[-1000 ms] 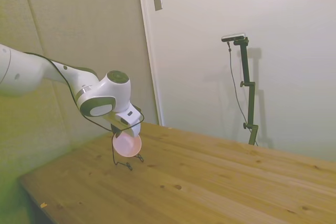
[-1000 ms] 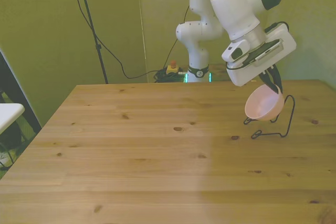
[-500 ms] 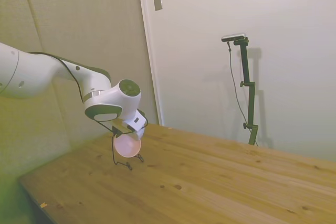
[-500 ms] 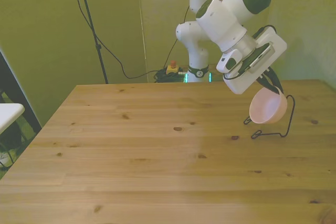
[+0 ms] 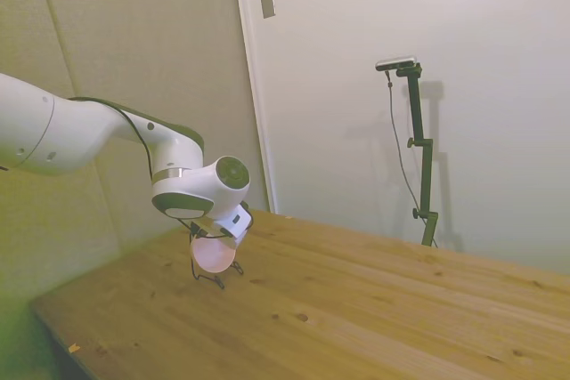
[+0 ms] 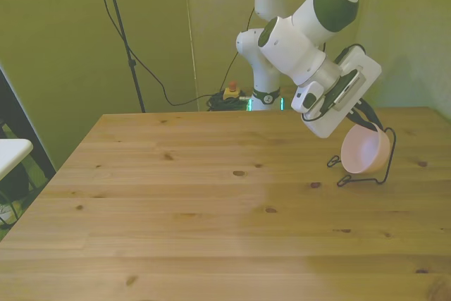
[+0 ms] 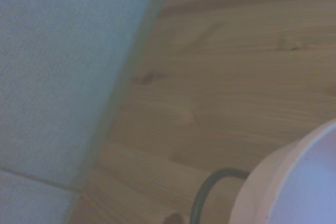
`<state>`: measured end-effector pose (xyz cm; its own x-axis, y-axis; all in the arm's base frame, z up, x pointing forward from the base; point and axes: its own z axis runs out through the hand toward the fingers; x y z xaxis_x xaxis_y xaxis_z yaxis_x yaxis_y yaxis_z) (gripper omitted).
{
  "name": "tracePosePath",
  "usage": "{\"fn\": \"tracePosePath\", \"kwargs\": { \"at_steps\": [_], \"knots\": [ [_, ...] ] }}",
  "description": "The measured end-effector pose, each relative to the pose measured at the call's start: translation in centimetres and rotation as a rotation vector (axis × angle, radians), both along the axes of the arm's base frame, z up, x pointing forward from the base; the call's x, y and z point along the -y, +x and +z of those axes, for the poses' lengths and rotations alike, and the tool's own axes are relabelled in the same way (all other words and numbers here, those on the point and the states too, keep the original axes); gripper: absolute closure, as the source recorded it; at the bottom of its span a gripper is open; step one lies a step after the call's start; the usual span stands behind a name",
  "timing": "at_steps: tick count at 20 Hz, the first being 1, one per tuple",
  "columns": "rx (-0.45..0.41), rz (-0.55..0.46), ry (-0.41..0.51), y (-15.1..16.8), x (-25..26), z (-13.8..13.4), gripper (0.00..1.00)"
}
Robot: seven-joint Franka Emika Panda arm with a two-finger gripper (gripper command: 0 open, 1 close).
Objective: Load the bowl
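White arm reaches over wooden table, wrist bent down toward table's edge at front view's right. Gripper tilted, fingers closed on upper rim of bowl. Bowl pale pink, plain, small and round, held on its side, opening facing front view's left. Bowl sits inside thin black wire rack, which stands on table. In wrist view, bowl rim close, blurred, dark rack wire beside it.
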<state>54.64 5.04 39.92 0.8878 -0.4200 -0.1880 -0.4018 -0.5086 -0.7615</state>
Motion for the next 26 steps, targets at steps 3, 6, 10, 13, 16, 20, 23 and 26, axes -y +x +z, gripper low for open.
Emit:
{"fn": "tracePosePath", "kwargs": {
  "at_steps": [3, 6, 10, 13, 16, 20, 23, 26],
  "knots": [
    [-0.004, -0.002, 0.010, 0.1, 0.0, -0.4, 1.00],
    [-0.014, 0.000, 0.014, 0.2, 0.1, -1.0, 1.00],
    [-0.018, 0.001, 0.015, 0.3, 0.1, -1.2, 1.00],
    [-0.021, 0.001, 0.015, 0.3, 0.1, -1.4, 0.00],
    [-0.024, 0.000, 0.015, 0.3, 0.1, -1.6, 0.00],
    [-0.027, -0.001, 0.022, 0.3, 0.1, -1.7, 0.00],
    [-0.024, -0.002, 0.029, 0.3, 0.1, -1.7, 0.00],
    [-0.016, -0.003, 0.029, 0.1, 0.4, -1.3, 0.00]
  ]
}}
